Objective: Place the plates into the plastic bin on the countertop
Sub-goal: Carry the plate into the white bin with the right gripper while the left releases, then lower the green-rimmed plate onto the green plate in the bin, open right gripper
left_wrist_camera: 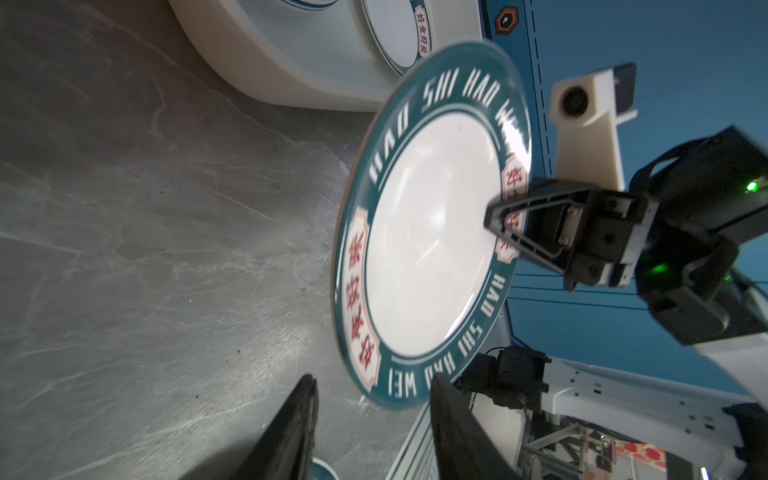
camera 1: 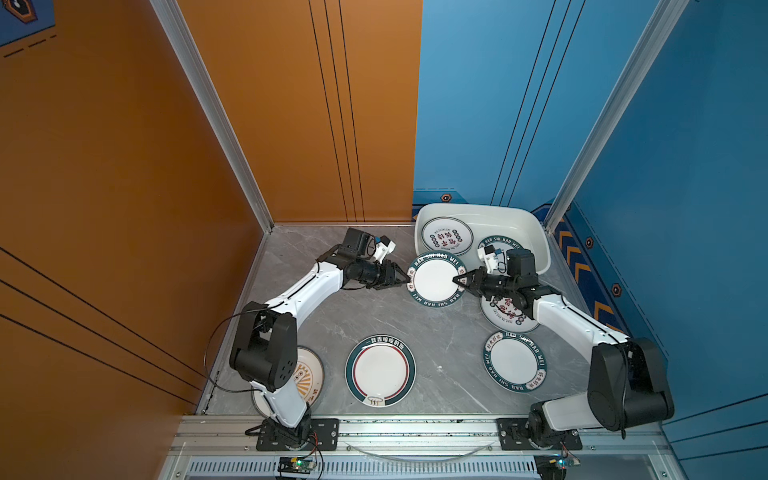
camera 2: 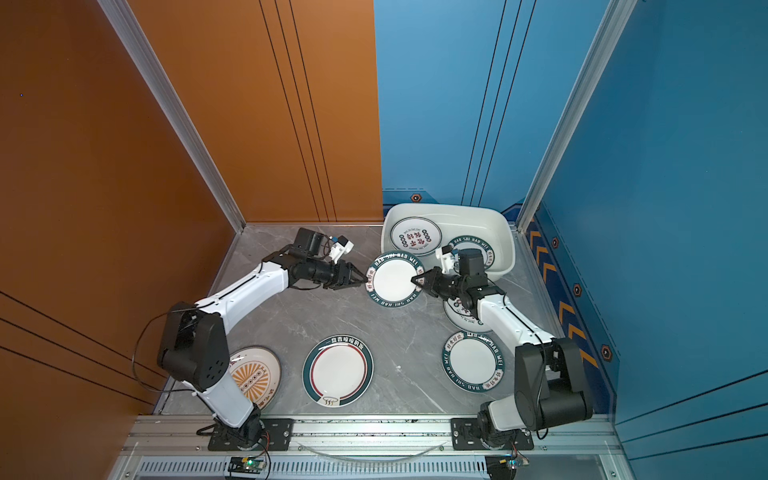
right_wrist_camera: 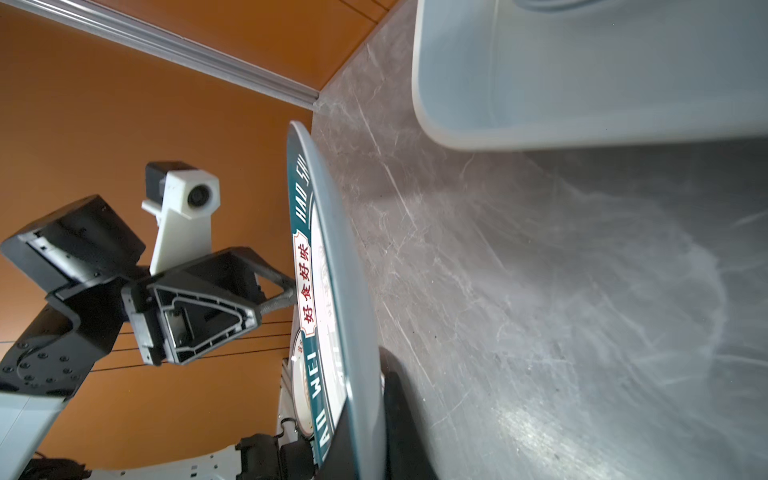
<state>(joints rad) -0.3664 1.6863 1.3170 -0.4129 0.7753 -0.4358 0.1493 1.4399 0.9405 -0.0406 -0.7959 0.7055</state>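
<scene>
Seven plates point(camera 1: 514, 361) show in both top views: three with HAO SHI HAO WEI green rims point(camera 1: 434, 278), two with red characters point(camera 1: 446, 236), one green-rimmed with a red ring point(camera 1: 380, 371), one with an orange sunburst point(camera 1: 309, 374). One plastic bin point(camera 1: 513, 226), far right, holds two; five are outside it. Two robot arms, one left point(camera 1: 303, 291), one right point(camera 1: 569, 320)

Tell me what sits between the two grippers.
The green-rimmed plate: the right gripper pinches one edge, and the open left gripper faces the opposite edge. Both top views show it.
</scene>
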